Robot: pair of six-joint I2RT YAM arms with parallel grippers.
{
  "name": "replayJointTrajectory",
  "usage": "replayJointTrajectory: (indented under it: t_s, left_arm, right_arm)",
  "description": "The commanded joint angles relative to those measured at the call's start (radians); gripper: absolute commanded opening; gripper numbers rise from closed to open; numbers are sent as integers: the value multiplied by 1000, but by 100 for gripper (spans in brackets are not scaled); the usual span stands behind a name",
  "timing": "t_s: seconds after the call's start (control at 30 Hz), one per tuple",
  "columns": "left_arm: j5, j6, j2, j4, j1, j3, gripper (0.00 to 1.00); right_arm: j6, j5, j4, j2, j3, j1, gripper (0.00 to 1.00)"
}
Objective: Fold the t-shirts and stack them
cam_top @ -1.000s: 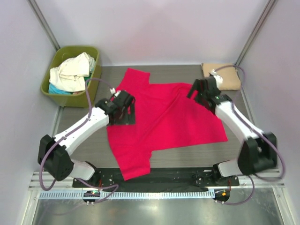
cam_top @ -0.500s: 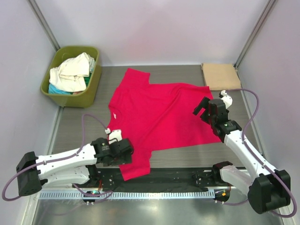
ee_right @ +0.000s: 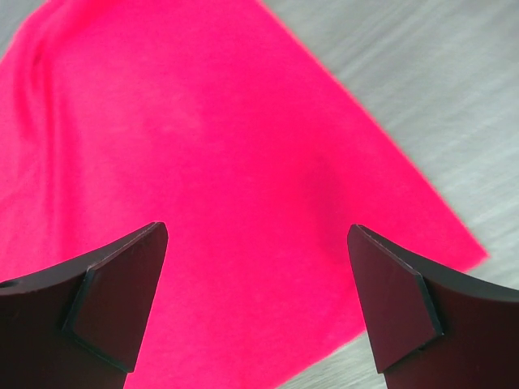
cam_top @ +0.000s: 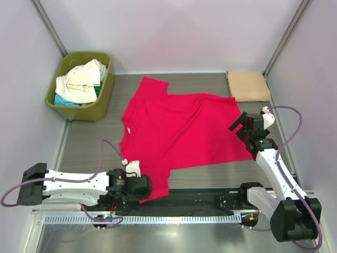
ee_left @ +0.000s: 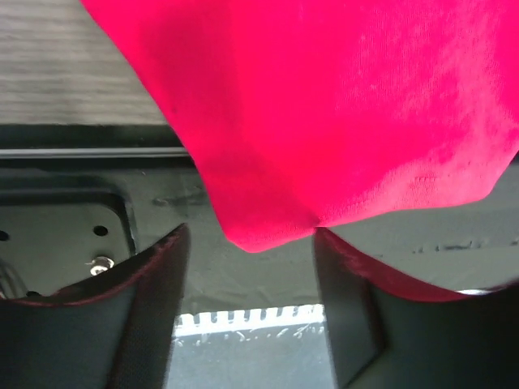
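Left gripper (ee_left: 250, 237), jaws spread either side of the red shirt (cam_top: 184, 132) sleeve tip over the base plate (ee_left: 65, 215), so you may miss it or pinch thin; right gripper (ee_right: 255, 235), gaping above the hem corner, could drag cloth crooked.

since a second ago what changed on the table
The left hand swung back from the collar to the red t-shirt's near sleeve, its tip now between the open jaws. The right hand drew back along the shirt's right edge, open. Tan t-shirt and tub unchanged.
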Motion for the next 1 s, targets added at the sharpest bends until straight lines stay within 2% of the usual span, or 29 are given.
replayJointTrajectory:
  t_s: [0.0, 0.07, 0.27, 0.33, 0.47, 0.63, 0.83, 0.87, 0.9, 0.97]
  left_arm:
    - [-11, -74, 11, 26, -25, 4, 61]
    - [-13, -72, 2, 44, -26, -7, 49]
    - [-89, -52, -20, 35, -26, -8, 31]
    - [-114, -49, -22, 24, -25, -2, 26]
    - [-152, -41, -29, 26, -23, -7, 0]
    - [-206, -26, -51, -8, -23, 13, 0]
    - [-249, -15, -78, -34, -8, 38, 0]
    - [-250, -14, -87, -31, -6, 30, 0]
    - [-252, -17, -91, -28, -6, 24, 0]
    - [-255, -20, -100, -20, -3, 10, 0]
  right_arm:
    - [1, -42, -23, -30, -25, -101, 100]
    - [3, -75, -28, -35, -53, -175, 100]
    - [6, -228, -31, -44, -154, -379, 100]
    - [16, -270, -31, -42, -180, -413, 100]
    - [49, -270, -32, -35, -200, -425, 100]
    - [78, -271, -2, 8, -231, -425, 99]
    - [119, -210, 46, 11, -272, -425, 90]
    - [124, -204, 55, 17, -278, -425, 87]
    - [125, -204, 63, 42, -280, -425, 77]
    - [125, -216, 92, 71, -291, -425, 63]
